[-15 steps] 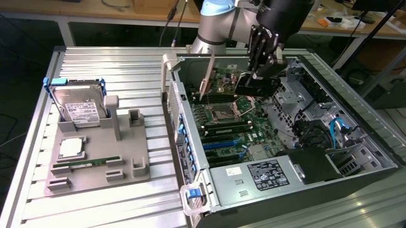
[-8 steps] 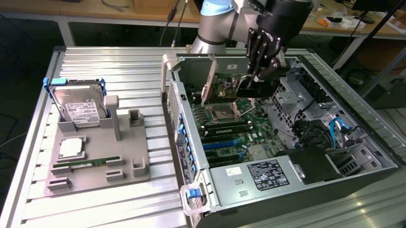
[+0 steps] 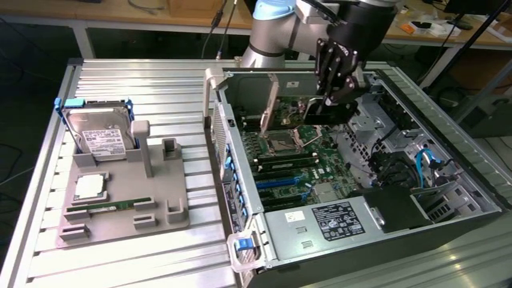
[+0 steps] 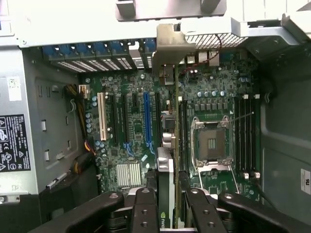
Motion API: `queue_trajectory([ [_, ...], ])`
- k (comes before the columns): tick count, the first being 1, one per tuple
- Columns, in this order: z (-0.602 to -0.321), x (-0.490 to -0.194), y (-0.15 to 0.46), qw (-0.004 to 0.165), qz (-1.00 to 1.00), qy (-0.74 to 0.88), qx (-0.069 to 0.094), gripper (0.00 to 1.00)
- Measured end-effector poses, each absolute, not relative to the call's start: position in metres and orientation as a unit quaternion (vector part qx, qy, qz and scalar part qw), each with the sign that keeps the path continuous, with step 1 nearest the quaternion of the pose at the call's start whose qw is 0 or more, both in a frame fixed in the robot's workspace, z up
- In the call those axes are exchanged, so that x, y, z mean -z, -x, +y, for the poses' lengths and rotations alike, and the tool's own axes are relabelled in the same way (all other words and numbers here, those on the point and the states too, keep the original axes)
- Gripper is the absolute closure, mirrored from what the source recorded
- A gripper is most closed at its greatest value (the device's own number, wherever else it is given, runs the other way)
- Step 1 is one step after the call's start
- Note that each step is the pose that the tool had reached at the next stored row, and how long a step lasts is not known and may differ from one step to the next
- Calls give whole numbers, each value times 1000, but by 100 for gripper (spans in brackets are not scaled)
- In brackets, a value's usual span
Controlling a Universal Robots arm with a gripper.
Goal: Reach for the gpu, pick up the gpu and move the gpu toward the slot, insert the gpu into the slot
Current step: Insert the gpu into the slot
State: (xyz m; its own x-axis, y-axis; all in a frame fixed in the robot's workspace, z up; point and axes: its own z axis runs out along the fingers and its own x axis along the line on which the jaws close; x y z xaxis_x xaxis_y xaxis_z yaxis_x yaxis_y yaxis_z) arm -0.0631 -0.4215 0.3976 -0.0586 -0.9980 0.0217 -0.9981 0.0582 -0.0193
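Black fingers (image 4: 145,208) on the end effector (image 4: 171,211), part-way closed and clamped on the gpu (image 4: 165,184), pinching the card on edge between the two pads. Holds the gpu inside the open computer case (image 3: 217,138), above the green motherboard (image 4: 214,104), and not yet seated in any connector. Points the card's silvery bracket (image 4: 170,43) toward the case wall with the row of blue clips (image 4: 87,50). Lines the card's long edge up roughly parallel to the slot (image 4: 147,116), just beside it on the side of the processor socket (image 4: 211,143), so between slot and socket. On the slot's other side, a white connector strip (image 4: 102,116); near the slot's end, a finned silver heatsink (image 4: 129,174); beyond the socket, black memory connector strips (image 4: 245,136). In the exterior view, hangs with the end effector (image 3: 332,102) and gpu (image 3: 327,114) over the board close to the socket, fingers pointing down into the case. Outside the case, toward the exterior view's left, a grey holder tray (image 3: 164,198) on the ribbed metal surface (image 3: 160,78), with an upright silver hard drive (image 3: 98,137) bearing a white label, a square processor chip (image 3: 90,187) lying flat, and a slim green memory stick (image 3: 108,207) just beside the chip, all well apart from the end effector.
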Motion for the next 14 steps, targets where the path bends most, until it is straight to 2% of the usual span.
queue_trajectory([
  [5, -422, -394, 64, -14, -727, -686, -29, 73],
  [14, -432, -385, 65, -14, -727, -686, -29, 73],
])
